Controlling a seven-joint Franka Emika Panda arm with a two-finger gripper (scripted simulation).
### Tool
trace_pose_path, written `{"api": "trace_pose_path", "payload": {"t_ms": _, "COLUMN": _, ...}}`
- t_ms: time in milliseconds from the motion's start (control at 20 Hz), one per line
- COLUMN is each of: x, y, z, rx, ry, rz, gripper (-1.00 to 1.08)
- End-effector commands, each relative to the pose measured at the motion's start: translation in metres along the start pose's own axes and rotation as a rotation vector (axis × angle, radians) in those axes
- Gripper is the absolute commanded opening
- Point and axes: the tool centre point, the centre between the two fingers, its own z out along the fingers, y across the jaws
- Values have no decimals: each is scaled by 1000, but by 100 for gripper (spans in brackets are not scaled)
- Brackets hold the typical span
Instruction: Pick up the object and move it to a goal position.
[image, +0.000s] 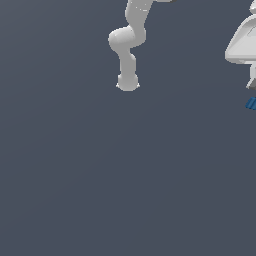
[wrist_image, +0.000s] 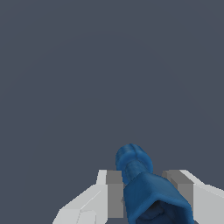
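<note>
The smooth white two-fingered gripper (wrist_image: 144, 197) is clamped on the bright blue, knobbly, elongated object (wrist_image: 142, 183), whose ribbed, rounded tip juts beyond the grey finger pads (wrist_image: 114, 192). In the exterior view the object (image: 251, 103) hangs at the far right edge, under the glossy white arm (image: 128, 45).

1. The object (wrist_image: 144, 183) was a bright blue, knobbly, elongated piece, with a rounded ribbed end and a broader, flatter end that looked darker on its underside.
2. In the wrist view it sat between the two grey pads (wrist_image: 114, 192), its rounded end reaching out beyond them.
3. In the exterior view only a small blue sliver (image: 251, 103) showed at the exterior view's right edge, against the plain grey background.
</note>
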Motion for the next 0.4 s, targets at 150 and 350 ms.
{"api": "trace_pose_path", "payload": {"t_ms": 150, "x": -1, "y": -6, "z": -7, "rx": 3, "ry": 9, "rz": 8, "gripper": -100}}
{"api": "trace_pose_path", "payload": {"t_ms": 350, "x": -2, "y": -7, "z": -8, "rx": 4, "ry": 10, "rz": 10, "gripper": -100}}
